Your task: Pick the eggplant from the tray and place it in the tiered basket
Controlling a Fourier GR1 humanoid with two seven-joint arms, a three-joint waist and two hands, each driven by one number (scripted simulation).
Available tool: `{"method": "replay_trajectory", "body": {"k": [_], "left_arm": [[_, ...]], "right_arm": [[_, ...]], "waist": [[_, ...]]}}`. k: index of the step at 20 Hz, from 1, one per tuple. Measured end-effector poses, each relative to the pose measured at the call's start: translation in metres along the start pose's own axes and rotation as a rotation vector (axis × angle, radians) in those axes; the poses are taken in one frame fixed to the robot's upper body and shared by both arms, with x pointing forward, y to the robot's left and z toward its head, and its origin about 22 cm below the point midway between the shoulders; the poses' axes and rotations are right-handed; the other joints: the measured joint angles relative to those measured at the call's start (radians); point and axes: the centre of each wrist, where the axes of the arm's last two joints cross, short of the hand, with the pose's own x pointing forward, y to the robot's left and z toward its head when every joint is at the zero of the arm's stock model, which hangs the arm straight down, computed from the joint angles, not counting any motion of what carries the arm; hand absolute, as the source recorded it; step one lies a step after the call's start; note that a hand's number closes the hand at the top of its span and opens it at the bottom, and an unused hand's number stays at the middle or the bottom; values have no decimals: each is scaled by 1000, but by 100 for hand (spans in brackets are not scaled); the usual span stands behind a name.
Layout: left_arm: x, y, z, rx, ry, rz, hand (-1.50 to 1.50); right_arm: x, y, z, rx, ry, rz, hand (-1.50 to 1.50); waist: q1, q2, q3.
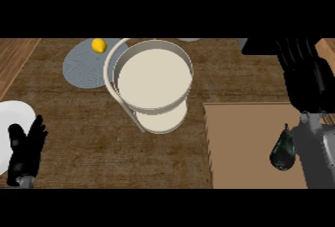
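The eggplant (282, 150) was seen lying on the tray (242, 146), long axis running away from the robot, just beside the right forearm. The right hand (307, 75) was stretched beyond it, fingers straight, holding nothing. The tiered basket (154, 84) stood well to the left.

I see a dark green eggplant (282, 150) on a tan tray (252, 146), a cream basket (154, 80), a yellow lemon (99, 45) on a grey ringed plate (83, 66), and a brown wood-grain counter (98, 142).
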Motion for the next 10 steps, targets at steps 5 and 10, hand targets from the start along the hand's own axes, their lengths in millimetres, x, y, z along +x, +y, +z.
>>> {"method": "replay_trajectory", "body": {"k": [5, 10], "left_arm": [[32, -13, 5, -130, -142, 33, 0], [57, -30, 12, -256, -253, 78, 0]], "right_arm": [[-10, -20, 12, -178, -22, -6, 150], [-64, -77, 55, -630, 273, 117, -150]], "waist": [[-21, 8, 0], [-70, 24, -5]]}}
